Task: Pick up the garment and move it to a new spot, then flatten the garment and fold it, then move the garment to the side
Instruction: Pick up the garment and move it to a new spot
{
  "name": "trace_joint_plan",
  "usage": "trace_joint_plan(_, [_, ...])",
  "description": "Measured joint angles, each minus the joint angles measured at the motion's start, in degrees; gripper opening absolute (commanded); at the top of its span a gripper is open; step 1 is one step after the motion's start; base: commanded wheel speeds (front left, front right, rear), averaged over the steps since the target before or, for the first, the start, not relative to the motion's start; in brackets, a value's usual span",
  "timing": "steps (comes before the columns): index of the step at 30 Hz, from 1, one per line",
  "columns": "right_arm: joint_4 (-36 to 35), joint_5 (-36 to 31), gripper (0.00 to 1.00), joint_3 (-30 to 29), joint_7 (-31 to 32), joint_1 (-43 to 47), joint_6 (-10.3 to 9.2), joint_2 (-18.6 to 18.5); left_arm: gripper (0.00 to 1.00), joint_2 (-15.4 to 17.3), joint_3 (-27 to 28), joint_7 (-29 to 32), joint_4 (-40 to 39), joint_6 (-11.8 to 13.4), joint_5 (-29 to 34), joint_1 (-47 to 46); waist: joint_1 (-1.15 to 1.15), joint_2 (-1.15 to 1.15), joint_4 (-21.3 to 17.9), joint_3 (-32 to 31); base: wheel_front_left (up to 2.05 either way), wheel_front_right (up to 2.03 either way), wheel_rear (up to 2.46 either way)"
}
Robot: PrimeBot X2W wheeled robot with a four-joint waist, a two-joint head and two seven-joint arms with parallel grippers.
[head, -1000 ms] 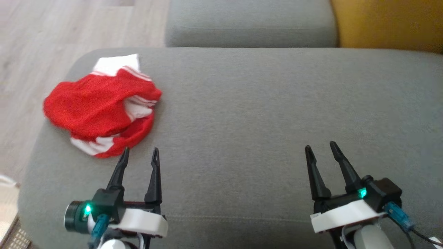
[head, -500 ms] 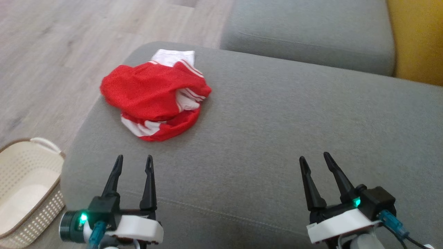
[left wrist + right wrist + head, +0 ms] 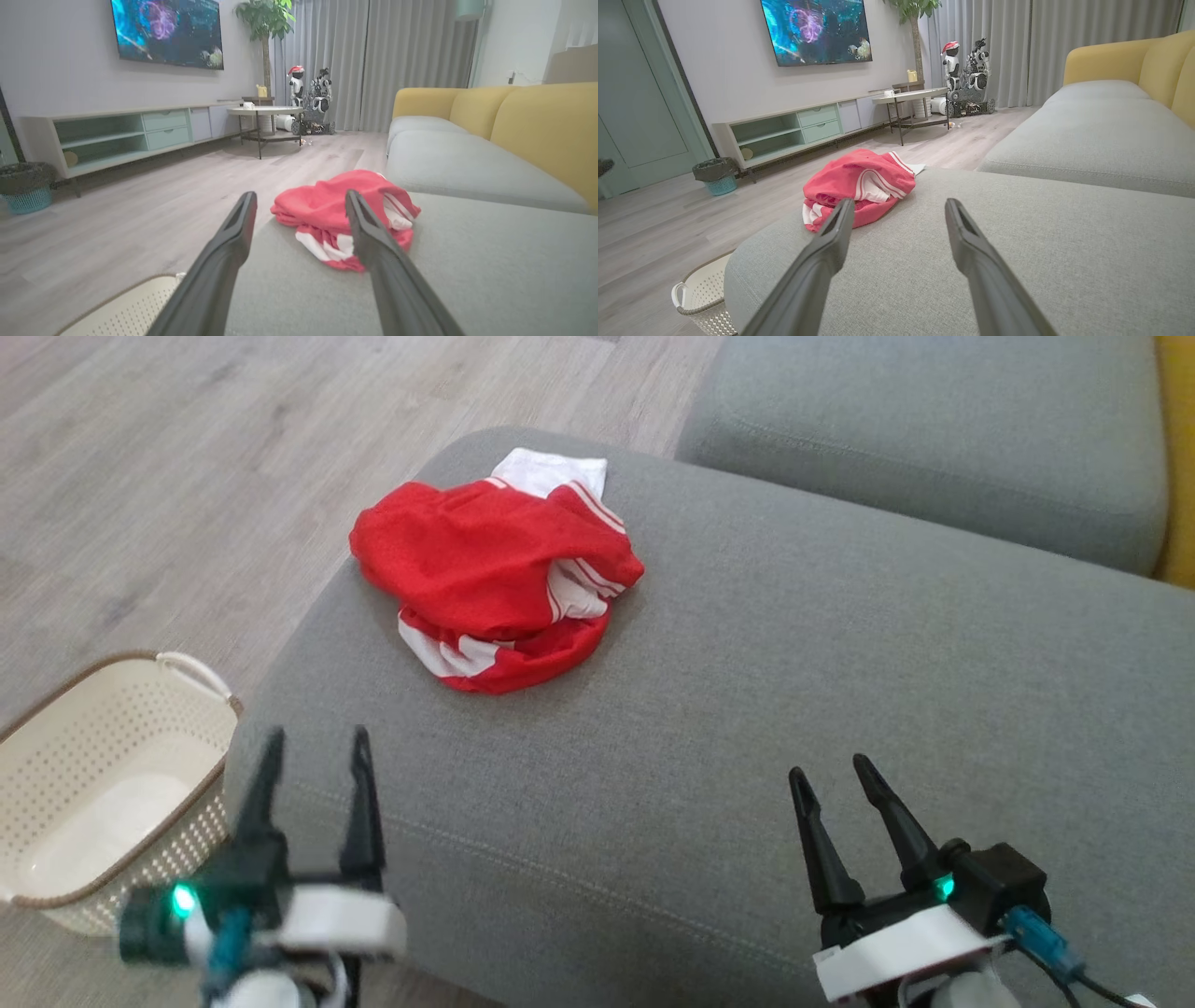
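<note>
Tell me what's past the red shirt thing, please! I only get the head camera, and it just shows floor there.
Observer: Beyond the red garment, the left wrist view shows a big TV, switched on with blue swirls.
Operator: Cool! Anything fun over there?
Observer: Yes, a small white robot in a red hat stands by the grey curtains.
Operator: Is there a bin?
Observer: A dark bin sits beside the low cabinet.

Lit evenly and softly, barely shadowed. Smeared by motion at the left end effector (image 3: 316, 734); bowed at wrist-view edges.
</note>
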Motion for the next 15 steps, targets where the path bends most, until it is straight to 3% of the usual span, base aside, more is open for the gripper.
trace_joint_plan(5, [0.22,-0.78,1.00,-0.12,0.00,-0.07,0.00,0.00,1.00,1.20,1.68,0.00,-0.34,-0.65,0.10,-8.65,0.00,0.00,0.30,1.63,0.00,0.00,0.00])
trace_joint_plan(10, [0.13,-4.86,1.00,-1.68,0.00,-4.49,0.00,-0.01,1.00,1.77,3.28,-0.16,0.04,-3.12,-0.76,-21.57,0.00,0.00,-0.49,6.73,0.00,0.00,0.00])
trace_joint_plan(15, [-0.19,-8.62,1.00,-3.69,-0.01,-9.31,0.00,-0.10,1.00,2.36,5.44,-0.16,11.84,-7.90,-4.87,-35.24,0.00,0.00,-2.91,13.88,0.00,0.00,0.00])
